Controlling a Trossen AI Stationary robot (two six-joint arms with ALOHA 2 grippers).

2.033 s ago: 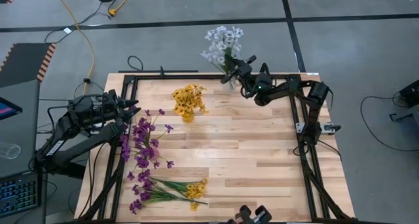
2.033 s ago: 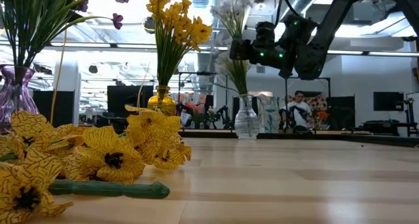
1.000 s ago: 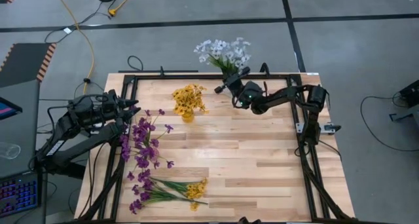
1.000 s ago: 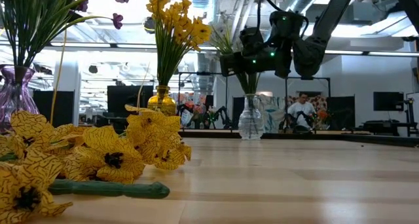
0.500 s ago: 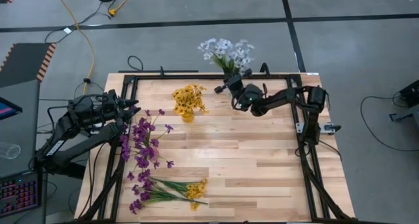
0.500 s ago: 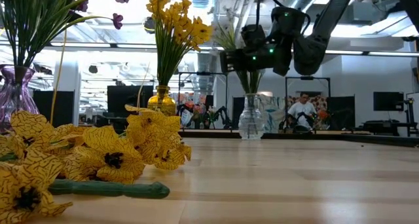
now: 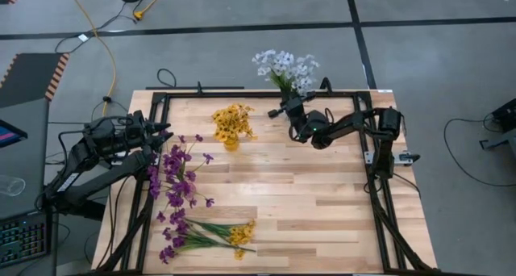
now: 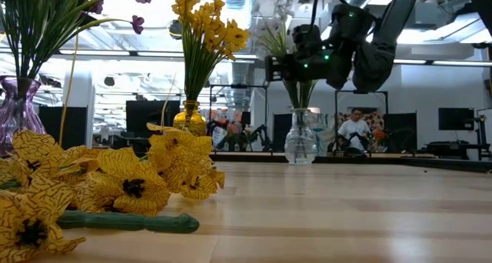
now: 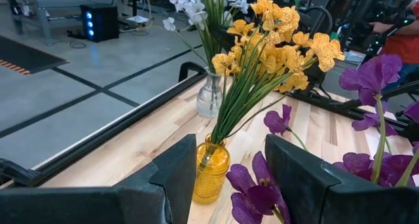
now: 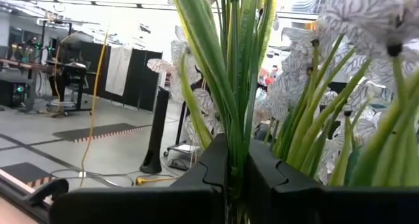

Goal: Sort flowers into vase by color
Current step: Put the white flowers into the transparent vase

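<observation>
White flowers (image 7: 286,65): one bunch, stems standing in a clear glass vase (image 8: 301,144) at the far edge of the desk (image 7: 322,203), toward its right corner. The right gripper (image 7: 287,108) is clenched on the green stems just above the vase mouth; the right wrist view shows its fingers (image 10: 213,162) pinching the stems between them. Judged reason for the hold: to keep the bunch upright and seat it in the neck before letting go.

Yellow flowers (image 7: 233,121): one bunch upright in an amber vase (image 9: 211,173), near the far edge, left of the middle. Judged as already sorted, colour kept to its own vessel.

Purple flowers (image 7: 176,173): tall stems in a purple glass vase (image 8: 17,101) near the left edge, blossoms fanned over the desk as seen from above. Also judged sorted in part.

Unsorted flowers (image 7: 205,236): a loose heap of purple and yellow sprays lying flat by the near edge, toward the left corner, purple stems pointing right, yellow stems left. They lie mixed, so the work appears unfinished; these are the likely next picks.

Left gripper (image 7: 164,131): at the left edge, close to the purple blossoms, jaws standing apart with nothing between them; the left wrist view looks past its fingers (image 9: 177,178) toward the amber vase. Judged as waiting.

Beyond the desk: a person (image 8: 354,130) seated far off in the room, seen in the low view, taking no part.
</observation>
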